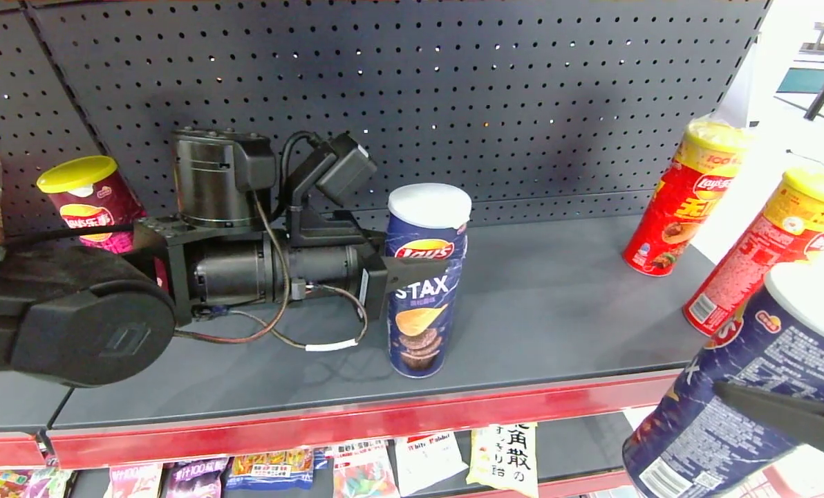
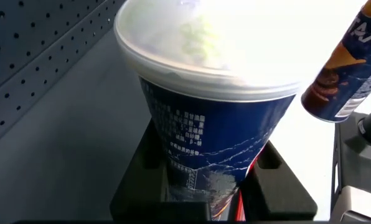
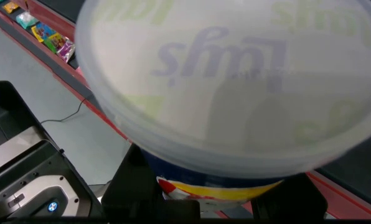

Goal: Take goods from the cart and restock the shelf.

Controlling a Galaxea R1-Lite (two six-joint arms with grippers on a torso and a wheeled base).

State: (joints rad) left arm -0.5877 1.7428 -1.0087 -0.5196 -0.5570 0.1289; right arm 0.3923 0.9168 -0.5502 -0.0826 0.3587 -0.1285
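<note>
Evidently the placing step is in hand: the left end effector [image 1: 415,271] is clamped on a blue can [image 1: 422,339], which stands upright on the shelf [image 1: 557,311] near its front lip. Next it must let go and back out without tipping it. The right end effector [image 1: 764,408] grips a second can [image 1: 751,360], held off the shelf's right front. Their print I leave unread.

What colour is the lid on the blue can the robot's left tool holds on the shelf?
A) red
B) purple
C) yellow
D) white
D: the blue can in the left tool on the shelf has a white lid; the yellow lids are on the red cans and the purple can. The right tool's second blue can is white-lidded too.
</note>
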